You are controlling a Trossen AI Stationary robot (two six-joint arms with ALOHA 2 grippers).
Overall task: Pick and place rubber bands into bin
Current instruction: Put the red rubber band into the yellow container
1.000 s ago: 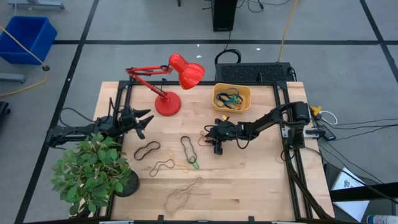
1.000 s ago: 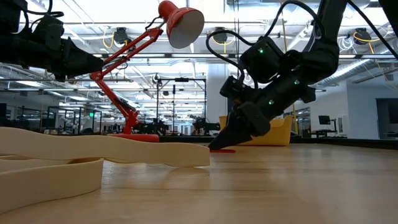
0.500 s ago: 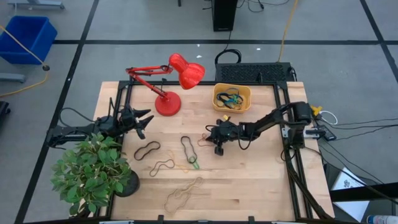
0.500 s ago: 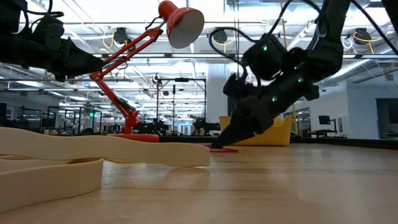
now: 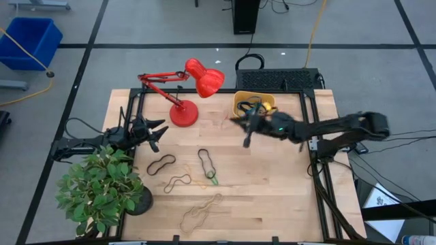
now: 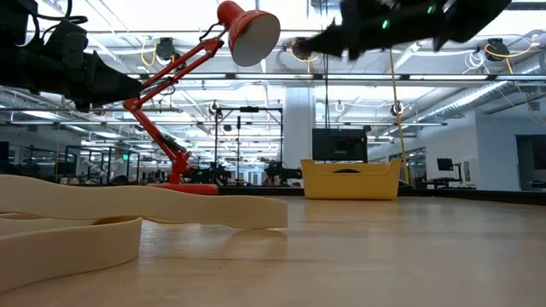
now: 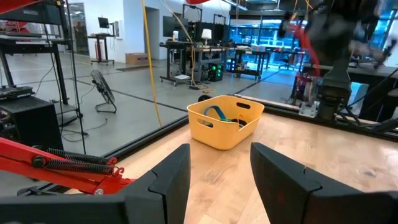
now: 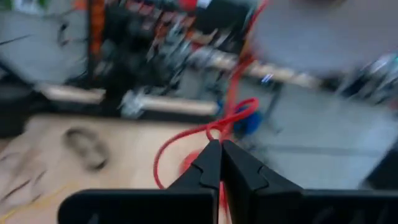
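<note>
Bands on table: black (image 5: 161, 164), dark (image 5: 178, 181), black-and-green (image 5: 207, 163) and tan (image 5: 200, 211) rubber bands lie flat as thin floppy loops between the table's (image 5: 286, 197) middle and its near edge.
Held band: a red band (image 8: 205, 134) is pinched between the right gripper's (image 8: 219, 151) closed fingers and hangs as a thin loop; blur makes its lower end hard to trace.
Right gripper: raised above the table just beside the bin's left wall; a second ago it was down at the table's middle, tips at the wood.
Left gripper: fingers (image 7: 166, 180) apart, holding nothing, near the table's left edge by the plant (image 5: 101, 190), same as a second ago.
Bin: shallow orange-yellow tray (image 5: 266, 102) at the far edge, right of the red lamp (image 5: 194, 82); blue and dark bands lie tangled inside, partly hidden by the right arm.
</note>
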